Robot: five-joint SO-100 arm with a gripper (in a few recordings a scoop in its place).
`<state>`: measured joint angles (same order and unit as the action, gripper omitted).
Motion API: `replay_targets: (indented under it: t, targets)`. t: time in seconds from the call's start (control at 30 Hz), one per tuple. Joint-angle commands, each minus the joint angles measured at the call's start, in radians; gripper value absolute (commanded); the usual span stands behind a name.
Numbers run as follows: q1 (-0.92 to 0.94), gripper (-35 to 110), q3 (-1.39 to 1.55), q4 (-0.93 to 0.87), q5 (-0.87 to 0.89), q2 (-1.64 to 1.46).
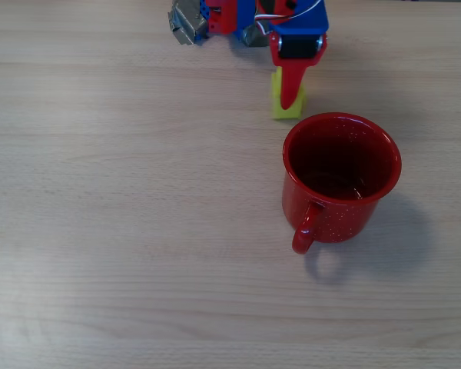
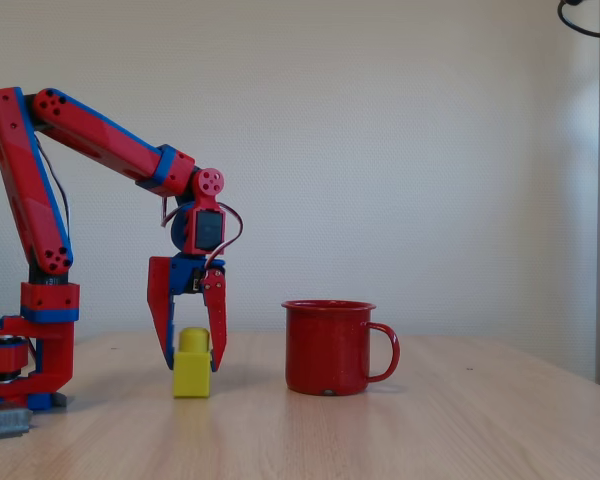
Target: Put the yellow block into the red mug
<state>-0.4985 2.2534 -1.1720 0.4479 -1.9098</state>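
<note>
Yellow block (image 2: 191,365) on bench (image 2: 400,430), just beside red mug (image 2: 329,347), between closed jaws of gripper (image 2: 191,358). Looks clamped. Roughly centered pinch, but could slip or bump mug.

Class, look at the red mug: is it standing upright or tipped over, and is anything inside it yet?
Upright and empty: the red mug stands on its base, and its mouth shows only dark interior.

The red mug (image 1: 342,178) stands just beside the yellow block (image 1: 287,103); surrounding table (image 1: 100,192) lies bare.
</note>
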Motion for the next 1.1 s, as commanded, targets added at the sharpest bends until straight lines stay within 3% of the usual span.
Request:
replay_targets:
  t: [0.0,0.47,1.07]
  targets:
    - [0.011,0,-0.143,-0.084,-0.038,-0.124]
    - [0.04,0,-0.618,-0.377,-0.161,-0.12]
    - [0.1,0,-1.198,-0.497,-0.276,0.156]
